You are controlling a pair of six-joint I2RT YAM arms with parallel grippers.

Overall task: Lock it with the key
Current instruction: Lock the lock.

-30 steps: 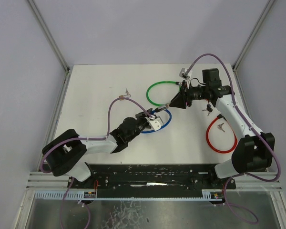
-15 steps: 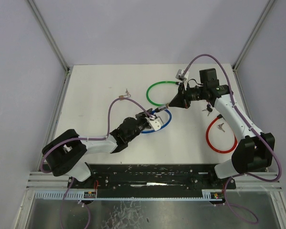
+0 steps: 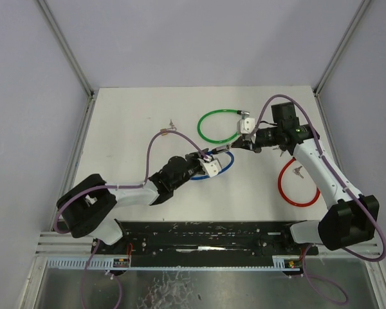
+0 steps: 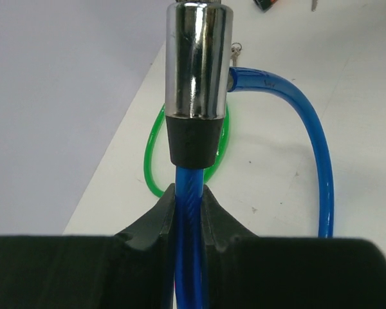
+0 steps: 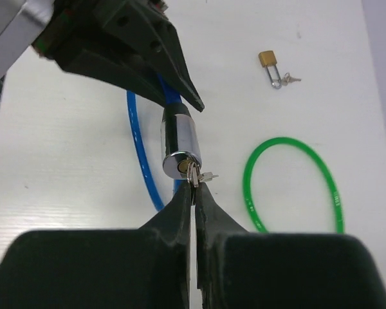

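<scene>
Right tool (image 5: 194, 190) has closed on one key (image 5: 195, 174) amid three cable locks (image 3: 201, 127) (image 3: 228, 163) (image 3: 281, 187).

Light is bright, even and diffuse in all 3 views. The white table (image 3: 135, 122) shows only faint, soft shadows close under the arms. In the left wrist view the chrome lock barrel (image 4: 198, 61) carries vertical streaks of glare, and the left gripper's fingers (image 4: 151, 222) at the bottom edge are blurred. The right gripper's fingers (image 5: 174, 215) are equally soft, while the key (image 5: 194, 172) is fairly sharp. In the overhead view the frame posts (image 3: 67, 55) splay toward the corners.
</scene>
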